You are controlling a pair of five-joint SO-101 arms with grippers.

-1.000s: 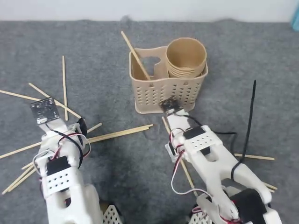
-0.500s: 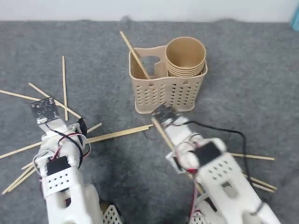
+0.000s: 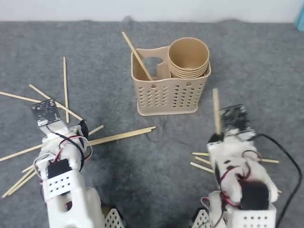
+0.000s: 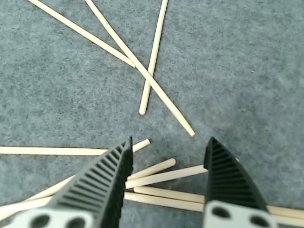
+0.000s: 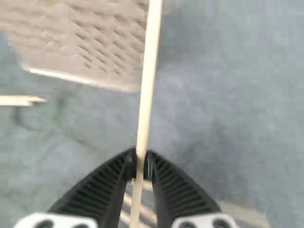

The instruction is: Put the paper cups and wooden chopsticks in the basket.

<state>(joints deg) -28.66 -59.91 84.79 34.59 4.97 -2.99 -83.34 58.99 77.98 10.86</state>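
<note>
The pale wooden chopstick [image 5: 146, 85] is pinched in my right gripper [image 5: 139, 160], whose black ribbed fingers [image 5: 114, 175] are closed tight on its shaft. In the high view it is off the grey carpet [image 3: 266, 61] with its free end pointing toward 12 o'clock, just beside the 4 o'clock corner of the beige perforated plastic basket [image 3: 166, 97] and not touching it. The basket's 3 o'clock compartment holds a stack of tan paper cups [image 3: 189, 57], and its 9 o'clock compartment holds a second wooden chopstick [image 3: 137, 56] leaning toward 11 o'clock. A few loose chopsticks [image 3: 202, 161] lie at 9 o'clock of my right arm. My left gripper [image 4: 170, 142] is spread wide and grips nothing. It hangs over more scattered chopsticks [image 4: 152, 90] on the carpet, well apart from the basket, toward its 8 o'clock.
</note>
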